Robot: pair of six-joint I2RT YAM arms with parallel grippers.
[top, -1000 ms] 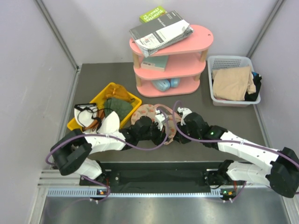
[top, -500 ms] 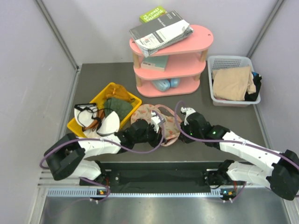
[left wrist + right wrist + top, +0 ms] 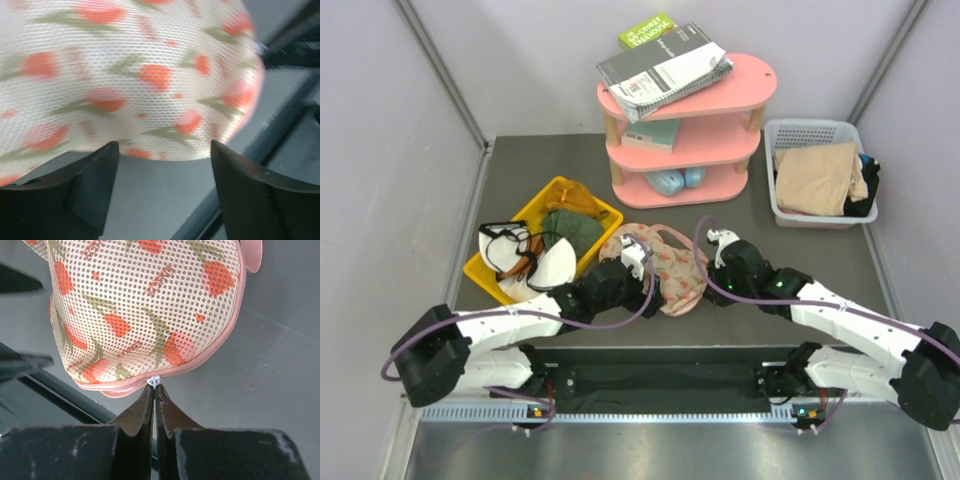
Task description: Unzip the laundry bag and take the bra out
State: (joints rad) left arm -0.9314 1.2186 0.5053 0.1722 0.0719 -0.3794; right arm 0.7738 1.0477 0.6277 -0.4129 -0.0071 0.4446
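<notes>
Surface [image 3: 530, 170]: dark grey, matt, pale panels [image 3: 380, 150] at left, right and back.

Four things directly on it:
- Yellow bin [image 3: 480, 272] at left, set cornerwise.
- Pink shelf [image 3: 752, 82], three tiers, upright at back centre.
- White lattice basket [image 3: 815, 220] at back right, close to right panel, well apart from yellow bin.
- Laundry bag [image 3: 670, 270] in centre toward near edge, in front of pink shelf, just beside yellow bin's right corner.

Right wrist view: pink-trimmed edge of laundry bag held up off surface, bare grey to its right.

Black rail [image 3: 660, 380] along near edge.
</notes>
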